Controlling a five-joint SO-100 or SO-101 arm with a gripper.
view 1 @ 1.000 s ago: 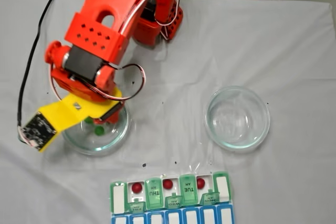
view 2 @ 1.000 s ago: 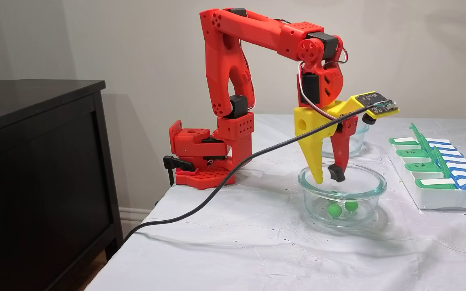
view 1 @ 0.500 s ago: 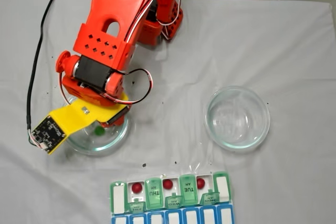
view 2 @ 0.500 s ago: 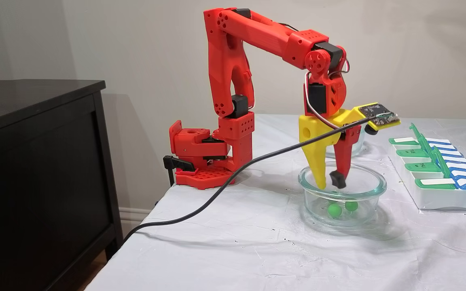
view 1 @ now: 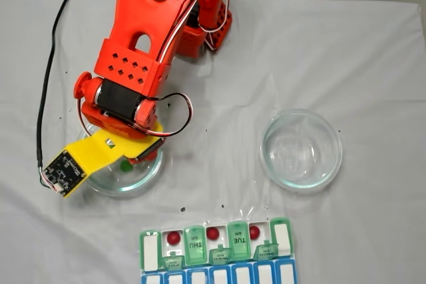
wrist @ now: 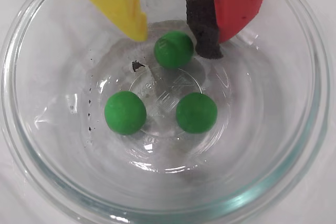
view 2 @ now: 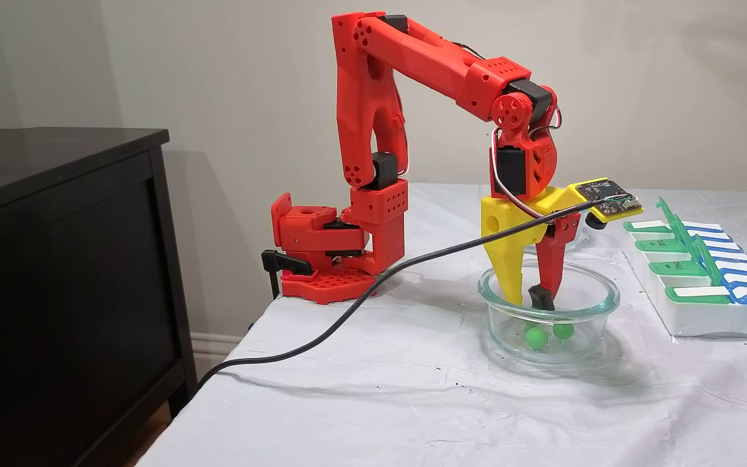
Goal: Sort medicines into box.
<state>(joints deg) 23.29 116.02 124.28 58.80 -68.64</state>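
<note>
Down inside the near glass bowl (view 2: 597, 303) goes the claw (wrist: 176, 38), yellow finger (wrist: 118, 1) and red finger (wrist: 239, 1) spread apart, nothing pinched. Right between the tips, one green ball (wrist: 174, 49), close by the black pad (wrist: 205, 27) on the red finger; whether touching it, cannot tell. Just below the tips in the wrist view, two more green balls (wrist: 125, 112) (wrist: 196, 112) on the bowl floor, apart from each other. Bowl wall ringing the fingers on every side. Off to the claw's far side in the fixed view from above, a second glass bowl (view 1: 301, 149), well apart. Beyond the bowl rim, the pill box (view 1: 216, 247), some green lids flipped up, three dark red balls (view 1: 174, 237) (view 1: 212, 233) (view 1: 254, 232) sitting in open compartments. Trailing from the yellow camera mount (view 1: 86, 157), a black cable (view 2: 347, 311) slung across the white cloth (view 2: 360, 402). Beside the table, a dark cabinet (view 2: 56, 259).
</note>
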